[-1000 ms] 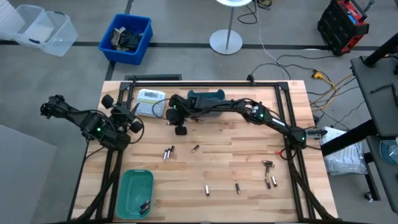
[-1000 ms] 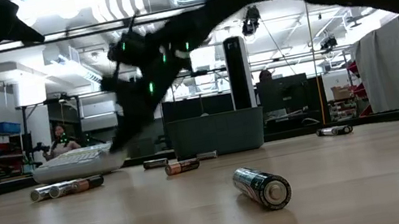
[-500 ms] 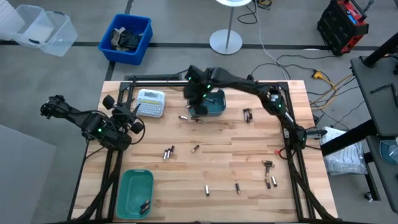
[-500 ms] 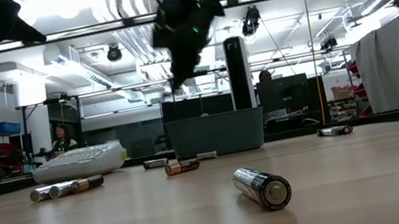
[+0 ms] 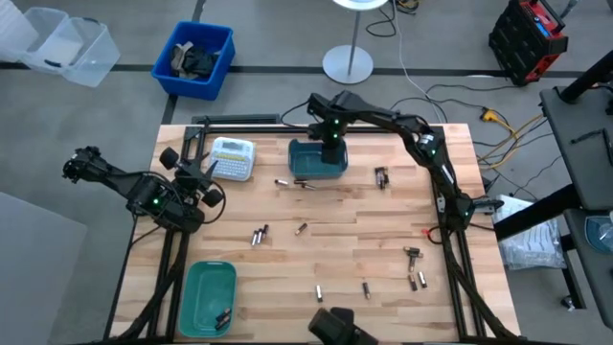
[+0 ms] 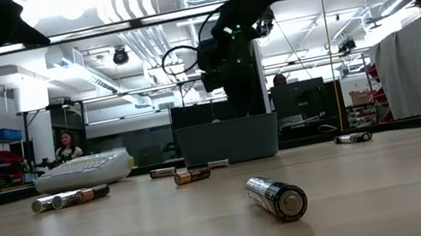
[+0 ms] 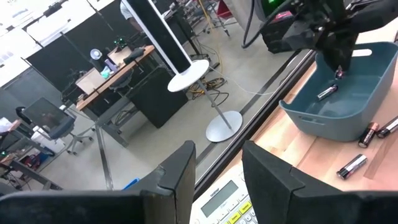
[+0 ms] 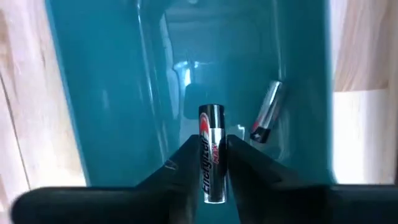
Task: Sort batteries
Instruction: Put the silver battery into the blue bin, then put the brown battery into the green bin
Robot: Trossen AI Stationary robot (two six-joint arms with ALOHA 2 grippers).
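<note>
A teal bin (image 5: 317,161) stands at the table's far middle with a battery (image 8: 266,120) on its floor. My right gripper (image 8: 210,149) hangs over this bin (image 8: 112,93), shut on a silver, black and red battery (image 8: 211,134). Loose batteries (image 5: 293,182) lie just in front of the bin, and more (image 5: 260,235) lie across the table. One battery (image 6: 278,197) lies close to the low camera. My left gripper (image 7: 216,171) waits open at the table's left beside the white label-maker (image 5: 233,158). My right gripper pinches the battery's sides (image 8: 211,169) between its two fingers (image 8: 186,163). The fingers point down into the bin and the battery lies along them. Its far end (image 8: 211,113) sticks out past the fingertips, clear of the bin's floor.
A green bin (image 5: 209,297) with a few batteries stands at the near left corner. More batteries lie near the right edge (image 5: 415,278) and near the front (image 5: 365,289). A dark object (image 5: 337,328) shows at the near edge.
My right gripper has risen from the table between the label-maker and the teal bin. It has swung toward the right and far edges and now hangs over the bin.
</note>
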